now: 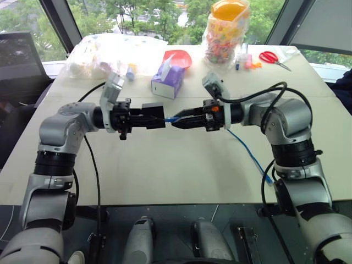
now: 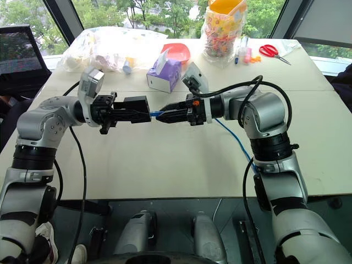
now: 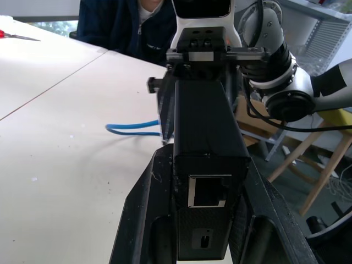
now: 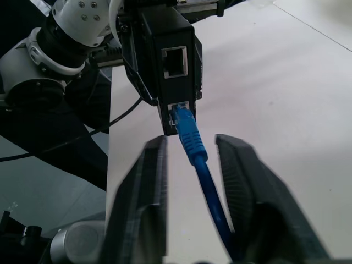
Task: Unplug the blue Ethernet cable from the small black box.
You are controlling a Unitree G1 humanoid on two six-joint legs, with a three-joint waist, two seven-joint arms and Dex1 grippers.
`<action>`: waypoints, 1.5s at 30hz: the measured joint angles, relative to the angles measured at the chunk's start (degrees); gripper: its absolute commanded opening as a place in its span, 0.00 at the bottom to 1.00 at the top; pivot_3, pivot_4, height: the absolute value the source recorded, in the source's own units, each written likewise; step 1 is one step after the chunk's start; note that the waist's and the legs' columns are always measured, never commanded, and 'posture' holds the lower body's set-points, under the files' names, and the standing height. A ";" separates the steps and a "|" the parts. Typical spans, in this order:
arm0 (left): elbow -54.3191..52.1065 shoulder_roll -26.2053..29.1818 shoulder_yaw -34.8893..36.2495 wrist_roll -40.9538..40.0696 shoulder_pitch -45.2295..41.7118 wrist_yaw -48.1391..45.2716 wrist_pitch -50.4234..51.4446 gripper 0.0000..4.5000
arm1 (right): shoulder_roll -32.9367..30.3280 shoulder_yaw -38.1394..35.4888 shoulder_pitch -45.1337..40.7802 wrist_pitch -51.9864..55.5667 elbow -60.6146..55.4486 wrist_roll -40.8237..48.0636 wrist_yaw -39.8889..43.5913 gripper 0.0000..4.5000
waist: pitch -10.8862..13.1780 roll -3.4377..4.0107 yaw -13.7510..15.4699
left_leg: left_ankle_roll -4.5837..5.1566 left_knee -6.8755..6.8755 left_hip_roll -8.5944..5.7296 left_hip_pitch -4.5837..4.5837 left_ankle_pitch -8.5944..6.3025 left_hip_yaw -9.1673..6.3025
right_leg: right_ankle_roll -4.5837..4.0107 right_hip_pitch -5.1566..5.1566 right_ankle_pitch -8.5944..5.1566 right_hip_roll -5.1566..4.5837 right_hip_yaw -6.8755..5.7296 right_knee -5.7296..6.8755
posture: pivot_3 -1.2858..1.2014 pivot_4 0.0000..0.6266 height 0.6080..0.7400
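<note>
My left gripper [image 1: 149, 118] is shut on the small black box [image 1: 153, 115] and holds it level above the table. In the left wrist view the box [image 3: 206, 137] sits between the two fingers, with an empty port facing the camera. The blue Ethernet cable [image 4: 193, 148] has its plug seated in the lower port of the box [image 4: 173, 60]. My right gripper [image 4: 192, 139] faces the box from the other side. Its fingers [image 4: 148, 176] straddle the cable just behind the plug, with a gap on each side. The cable [image 1: 247, 151] trails down across the table past my right arm.
At the back of the white table [image 1: 165, 176] stand a purple tissue box [image 1: 168, 80], a red bowl [image 1: 179, 56], a jar of coloured sweets [image 1: 225, 30], red scissors [image 1: 273, 58] and a clear plastic bag [image 1: 104, 52]. A person in a dark jacket [image 3: 126, 27] sits beyond the table.
</note>
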 measured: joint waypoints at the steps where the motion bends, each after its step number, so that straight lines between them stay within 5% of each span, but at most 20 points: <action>1: 0.00 -0.01 0.00 0.00 0.00 0.01 0.00 0.12 | 0.01 0.46 -0.02 0.37 0.00 0.33 -0.14 0.35 | 0.00 0.00 0.00 | 0.00 0.00 0.00 0.00 0.00 0.00 | -0.01 0.00 0.00 0.00 0.00 0.00 | 0.52 0.24 0.96; 37: -1.56 0.56 -1.01 0.17 0.02 -1.25 0.01 0.12 | -0.32 2.48 -1.97 2.84 -0.15 5.37 -2.14 0.35 | 0.00 0.00 -0.02 | 0.00 -0.02 0.00 -0.03 0.00 0.00 | -0.04 -0.05 -0.02 0.00 0.01 0.00 | 0.52 0.24 0.96; 41: -1.76 0.81 -1.00 0.28 0.08 -1.20 0.00 0.12 | -0.46 2.57 -1.97 2.84 -0.17 5.43 -2.35 0.04 | 0.00 0.00 -0.04 | 0.00 -0.03 0.00 -0.04 0.00 0.00 | -0.04 -0.06 -0.02 0.00 0.01 0.00 | 0.52 0.24 0.96; 45: -1.98 1.00 -1.00 0.22 0.28 -1.31 -0.02 0.12 | -0.64 2.89 -1.97 2.83 -0.18 5.42 -2.59 0.02 | 0.00 0.00 -0.05 | 0.00 -0.04 0.00 -0.04 0.00 0.01 | -0.07 -0.07 -0.04 0.00 0.01 0.00 | 0.52 0.24 0.96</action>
